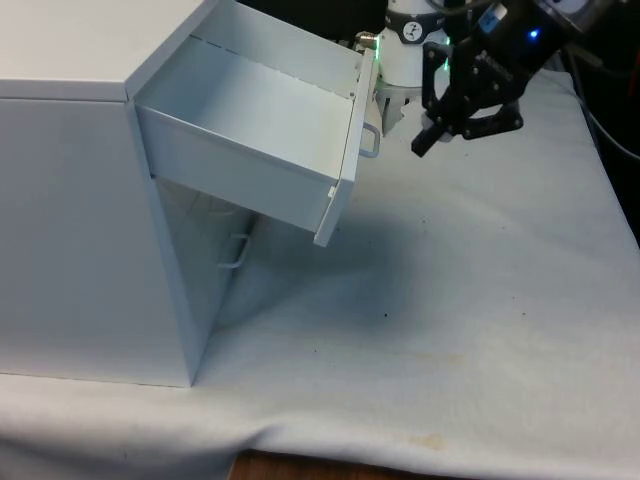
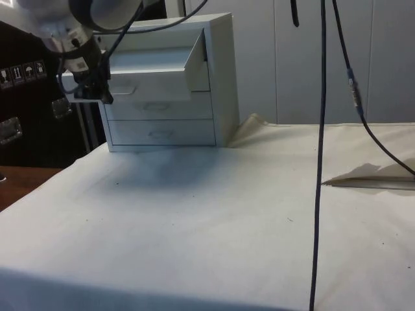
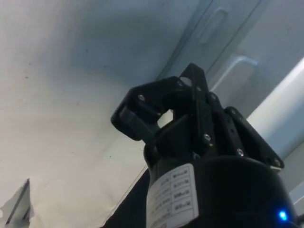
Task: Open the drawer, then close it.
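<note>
Chest: a white, box-shaped chest of drawers (image 1: 70,220) stands on the table's white cloth (image 1: 470,330), filling the left half of the front view; in the side view it sits upper centre (image 2: 220,78), its fronts turned toward the camera and a little left.
Top drawer: the white top drawer (image 1: 250,135) is pulled far out and sags a little at its front panel, its inside bare; in the side view it juts toward the camera and a little left (image 2: 152,65).
Handle: the top drawer's thin, pale wire handle (image 1: 370,140) sits on the outside of the front panel, facing the front view's right.
Lower drawers: two more white drawers lie shut beneath, their fronts stacked in the side view (image 2: 159,107) (image 2: 162,131); one pale handle (image 1: 236,252) hangs in the shade under the open drawer.
My gripper: my black two-finger gripper (image 1: 425,140) hangs at the upper right of the front view, just beside the handle and clear of it; in the side view it is at upper left (image 2: 100,94), before the drawer front.
My fingers: drawn close together with nothing between them (image 3: 135,123), free of the drawer.
</note>
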